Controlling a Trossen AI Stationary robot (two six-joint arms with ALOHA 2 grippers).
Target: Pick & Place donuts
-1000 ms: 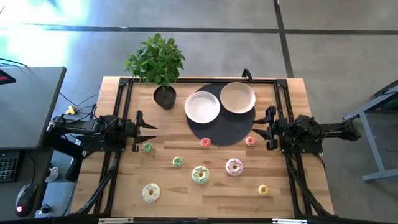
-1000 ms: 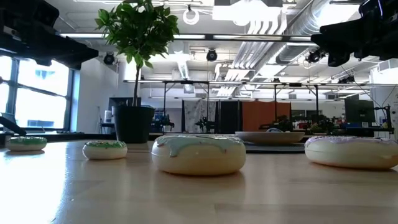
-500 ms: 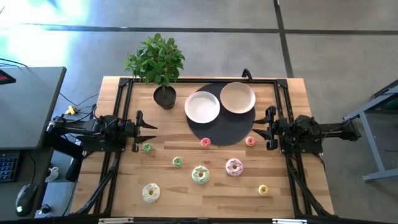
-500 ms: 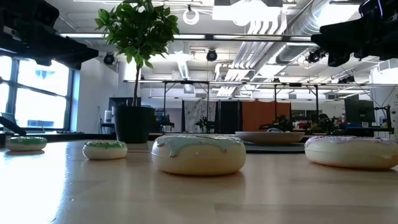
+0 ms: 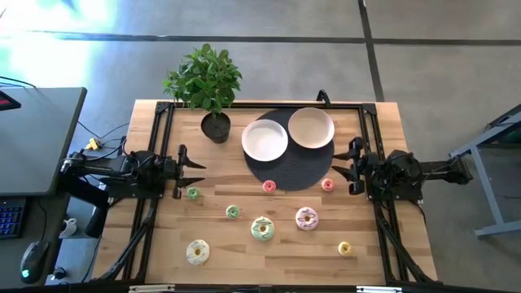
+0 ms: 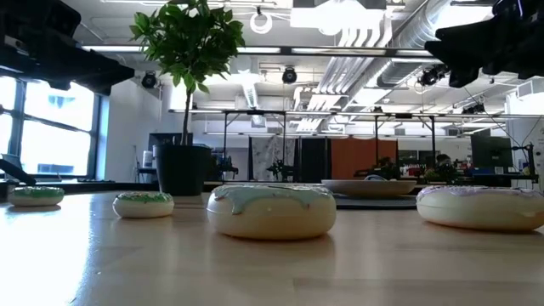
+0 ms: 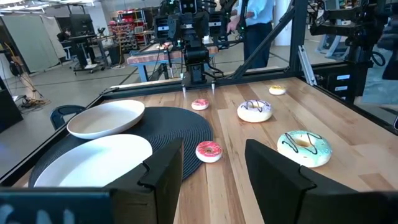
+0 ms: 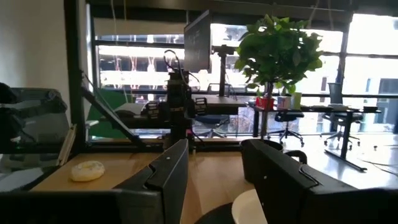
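Both grippers, left (image 5: pixel 200 167) and right (image 5: pixel 334 172), hang partly open; tiny donuts (image 5: pixel 193 193) could skid away if nudged off-center.

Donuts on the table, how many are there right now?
8, all on the wood or mat edge: green, green, pink, pink, green-cream, pink-frosted, pale yellow, orange-yellow. None seem hidden.

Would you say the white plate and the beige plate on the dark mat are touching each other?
Cannot tell. In the high view the white plate and beige plate appear to meet rim to rim with no visible gap, and neither wrist view separates them.
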